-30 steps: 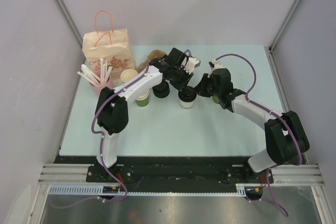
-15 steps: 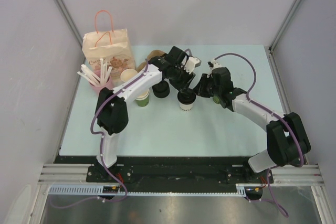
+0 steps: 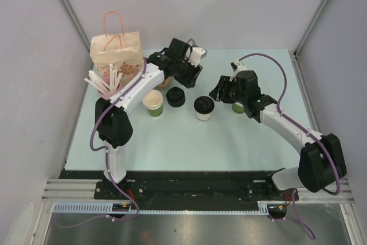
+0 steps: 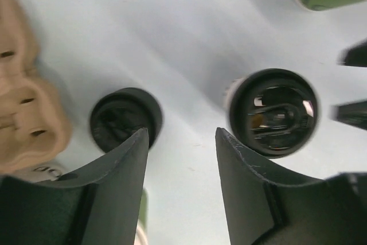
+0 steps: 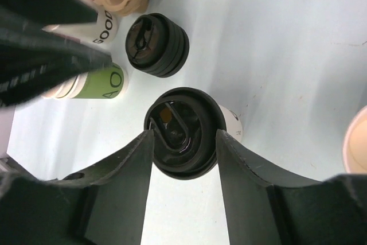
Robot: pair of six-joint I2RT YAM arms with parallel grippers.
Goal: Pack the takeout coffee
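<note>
A white-sided cup with a black lid (image 3: 203, 107) stands mid-table. It also shows in the left wrist view (image 4: 274, 113) and the right wrist view (image 5: 183, 131). My left gripper (image 3: 189, 76) is open and empty, raised behind and left of it (image 4: 180, 136). My right gripper (image 3: 219, 91) is open just right of the cup. In the right wrist view the gripper (image 5: 183, 137) has its fingertips on either side of the lid. No green-sided cup with a black lid is in view.
A stack of black lids (image 3: 175, 97) and an unlidded green cup (image 3: 153, 102) stand left of the lidded cup. Another unlidded green cup (image 3: 238, 107) sits under my right arm. A paper bag (image 3: 117, 55), a pink cup of straws (image 3: 106, 87) and a tan carrier (image 4: 23, 113) are at the back left.
My left gripper has lifted off the lidded cup and moved back and left. My right gripper has stayed beside the cup, rising slightly and opening.
</note>
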